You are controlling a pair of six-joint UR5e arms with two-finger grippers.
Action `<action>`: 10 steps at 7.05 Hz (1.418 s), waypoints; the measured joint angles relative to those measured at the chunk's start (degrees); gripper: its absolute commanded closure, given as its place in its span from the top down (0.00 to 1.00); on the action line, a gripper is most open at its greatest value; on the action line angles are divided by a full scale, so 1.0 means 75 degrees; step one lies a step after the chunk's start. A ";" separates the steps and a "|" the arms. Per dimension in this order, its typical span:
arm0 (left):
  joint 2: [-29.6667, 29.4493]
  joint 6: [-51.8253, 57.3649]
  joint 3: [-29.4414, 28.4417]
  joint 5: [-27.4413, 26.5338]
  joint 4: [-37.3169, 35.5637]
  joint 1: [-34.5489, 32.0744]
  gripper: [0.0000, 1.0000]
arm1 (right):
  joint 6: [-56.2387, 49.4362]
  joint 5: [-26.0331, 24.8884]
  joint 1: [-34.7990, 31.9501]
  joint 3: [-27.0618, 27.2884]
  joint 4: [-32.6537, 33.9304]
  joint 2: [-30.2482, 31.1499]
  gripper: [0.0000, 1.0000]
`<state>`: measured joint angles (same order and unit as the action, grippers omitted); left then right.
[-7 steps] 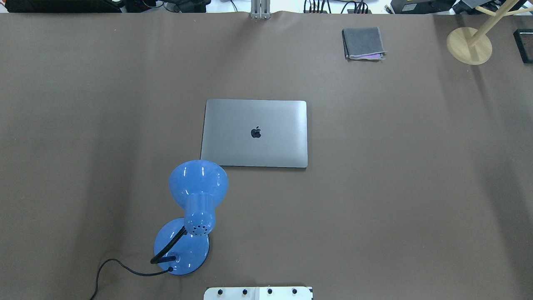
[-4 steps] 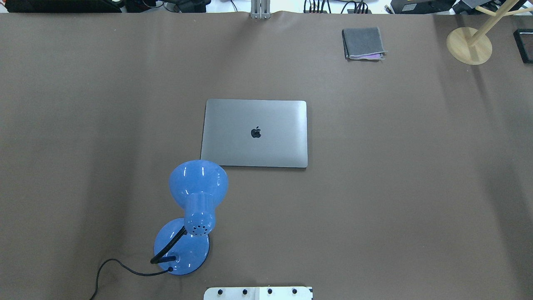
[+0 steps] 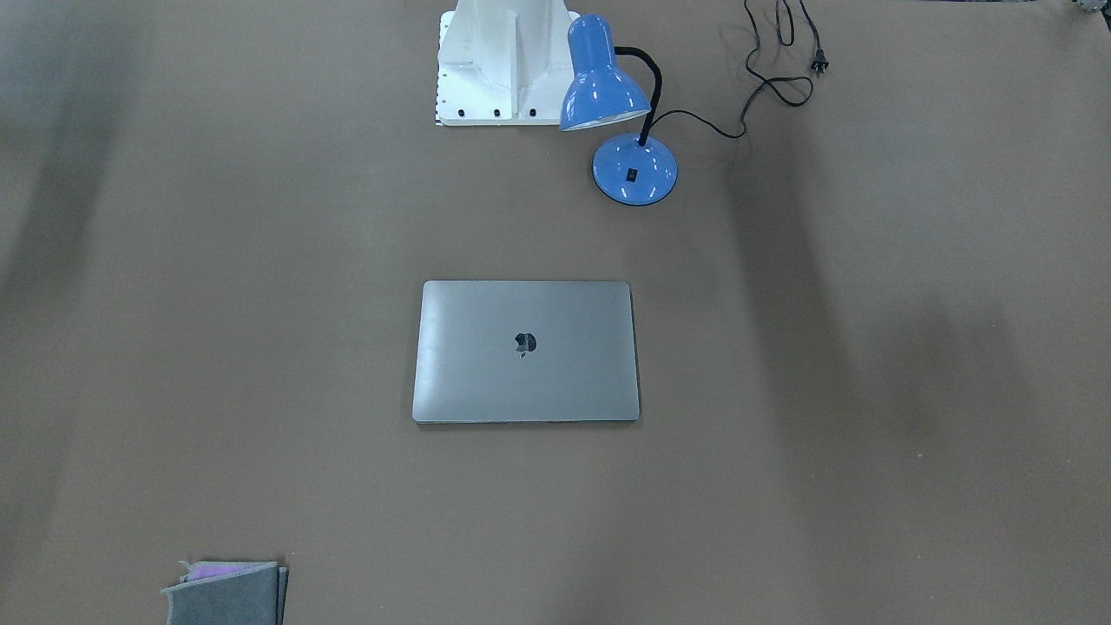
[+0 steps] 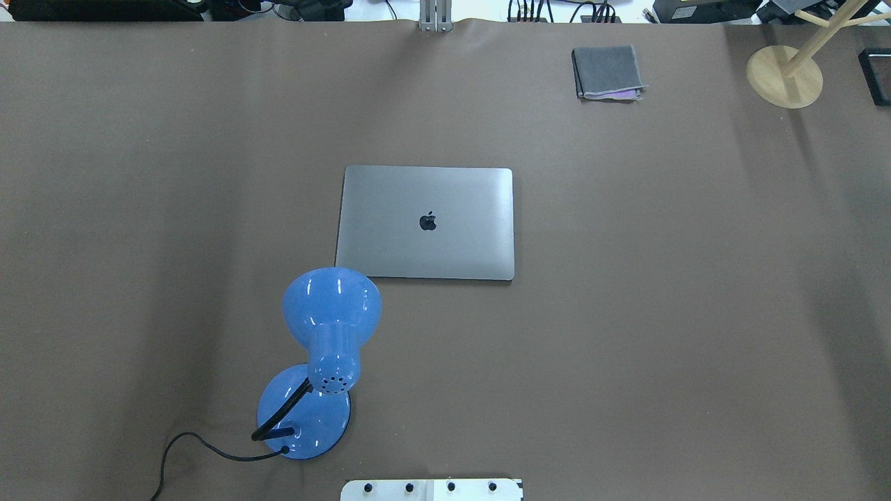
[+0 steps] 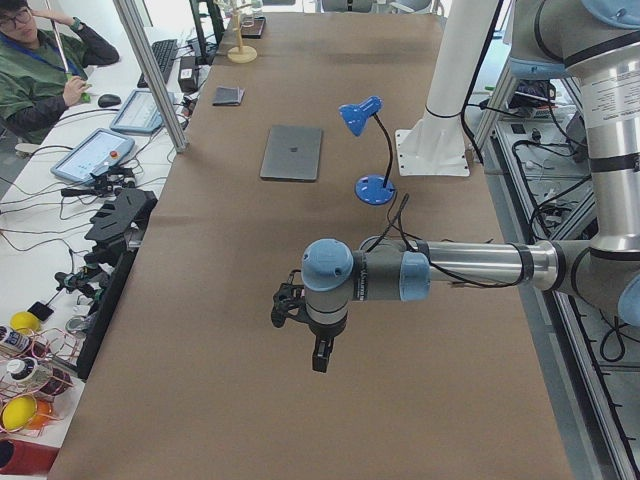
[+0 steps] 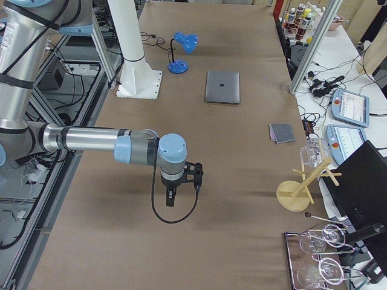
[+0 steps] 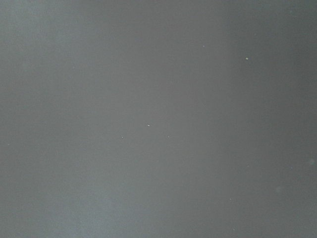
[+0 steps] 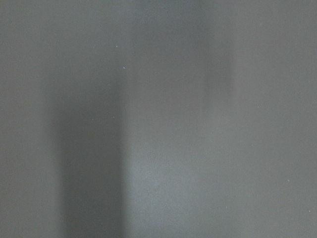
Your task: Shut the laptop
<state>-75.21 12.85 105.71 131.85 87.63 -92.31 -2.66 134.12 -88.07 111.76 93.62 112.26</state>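
The space-grey laptop (image 4: 426,240) lies flat in the middle of the table with its lid down and the apple logo facing up. It also shows in the front view (image 3: 525,382) and in both side views (image 5: 292,152) (image 6: 222,86). My left gripper (image 5: 320,358) hangs over bare table far from the laptop, seen only in the left side view. My right gripper (image 6: 171,199) hangs over bare table at the other end, seen only in the right side view. I cannot tell whether either is open or shut. Both wrist views show only bare table surface.
A blue desk lamp (image 4: 330,313) stands at the laptop's near left corner, its cord (image 4: 188,445) trailing off. A folded grey cloth (image 4: 607,72) lies at the far right. A wooden stand (image 4: 784,75) is at the far right corner. The robot base (image 4: 431,489) is at the near edge.
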 measured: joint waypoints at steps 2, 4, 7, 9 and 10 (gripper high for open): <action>0.0052 0.0000 -0.0003 -0.0001 0.0265 -0.0006 0.98 | 0.0003 0.0004 0.0000 -0.0006 0.0006 0.0023 1.00; 0.0078 -0.0003 -0.0015 -0.0002 0.0364 -0.0007 0.98 | 0.0003 0.0020 0.0002 -0.0014 0.0002 0.0030 1.00; 0.0107 -0.0003 -0.0017 -0.0002 0.0379 -0.0008 0.98 | -0.0002 0.0018 0.0007 -0.0018 0.0009 0.0031 1.00; 0.0120 -0.0003 -0.0027 -0.0004 0.0375 -0.0011 0.98 | 0.0002 0.0020 0.0006 -0.0026 0.0010 0.0032 1.00; 0.0123 -0.0003 -0.0028 -0.0007 0.0375 -0.0016 0.98 | 0.0003 0.0017 0.0006 -0.0028 0.0010 0.0031 1.00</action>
<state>-74.29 12.83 105.50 131.80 90.44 -92.43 -2.64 134.26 -88.02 111.55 93.69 112.50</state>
